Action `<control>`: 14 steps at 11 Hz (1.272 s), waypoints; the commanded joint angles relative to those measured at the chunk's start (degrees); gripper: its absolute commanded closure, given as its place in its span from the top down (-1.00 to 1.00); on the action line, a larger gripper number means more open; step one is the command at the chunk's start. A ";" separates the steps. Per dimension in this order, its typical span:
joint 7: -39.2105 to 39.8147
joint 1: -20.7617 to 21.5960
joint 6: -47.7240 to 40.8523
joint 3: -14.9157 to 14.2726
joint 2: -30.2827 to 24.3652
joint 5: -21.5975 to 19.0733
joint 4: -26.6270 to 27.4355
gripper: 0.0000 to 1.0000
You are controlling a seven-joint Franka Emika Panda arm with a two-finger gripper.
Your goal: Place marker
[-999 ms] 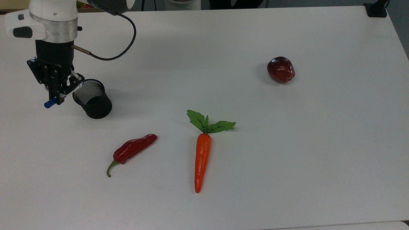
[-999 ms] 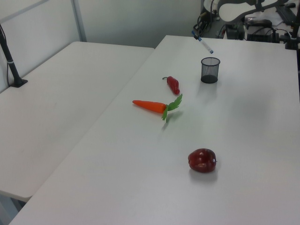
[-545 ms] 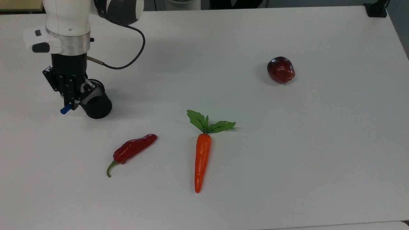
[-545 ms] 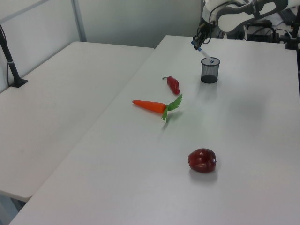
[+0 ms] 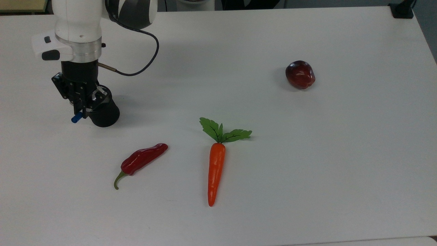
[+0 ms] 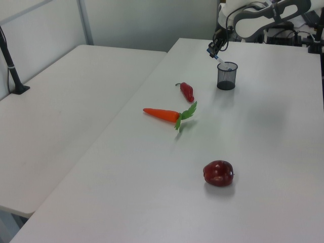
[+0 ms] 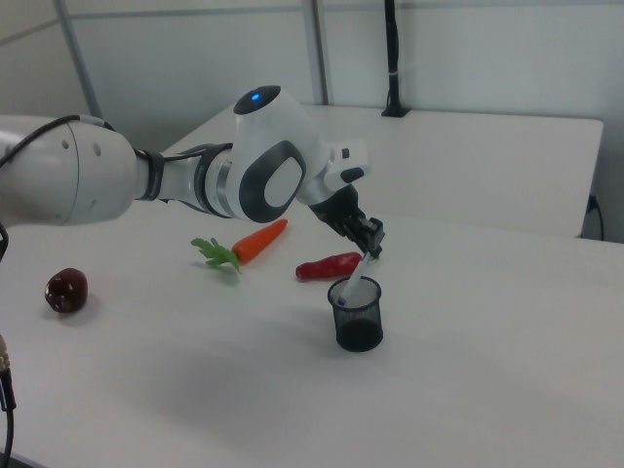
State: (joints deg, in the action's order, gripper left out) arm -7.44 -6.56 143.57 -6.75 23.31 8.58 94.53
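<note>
My gripper is shut on the marker, whose blue end sticks out to the top view's lower left. The gripper hangs over the left rim of a black mesh cup standing on the white table. In the right view the gripper holds the white marker tilted, with its lower end inside the mouth of the cup. In the left view the gripper sits just above the cup, and the marker slants down toward the cup's rim.
A red chili pepper, a carrot with green leaves and a dark red apple lie on the table away from the cup. A black clamp sits at the top view's far right corner.
The gripper has carried the marker toward the top view's right and lower, from beside the cup to over its rim; the marker's lower end now reaches into the cup's mouth.
</note>
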 commanded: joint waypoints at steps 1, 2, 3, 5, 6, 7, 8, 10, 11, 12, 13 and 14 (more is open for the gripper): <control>-0.11 0.32 0.74 -0.19 -1.60 1.00 1.62 0.34; -0.20 0.32 0.74 -0.19 -1.69 1.00 1.62 0.99; -0.20 0.41 0.39 -0.19 -1.86 1.00 1.45 1.00; -0.20 0.85 -1.01 0.33 -2.39 1.00 0.92 1.00; -0.20 2.16 -1.19 0.34 -2.74 1.00 0.92 1.00; -0.12 3.47 -2.50 0.25 -3.79 1.00 0.92 1.00; -0.03 4.88 -4.77 0.33 -4.84 1.00 0.83 1.00; 0.41 8.30 -12.13 0.34 -7.65 1.00 0.04 1.00; 0.59 10.06 -16.27 0.34 -9.67 1.00 0.04 1.00; 1.46 11.99 -21.35 0.34 -11.77 1.00 0.12 1.00; 3.56 13.67 -27.58 0.34 -14.06 0.83 0.04 1.00; 4.97 14.99 -32.78 0.42 -16.43 0.39 0.04 1.00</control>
State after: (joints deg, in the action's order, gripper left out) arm -6.26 5.21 121.15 -5.90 13.09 8.62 92.96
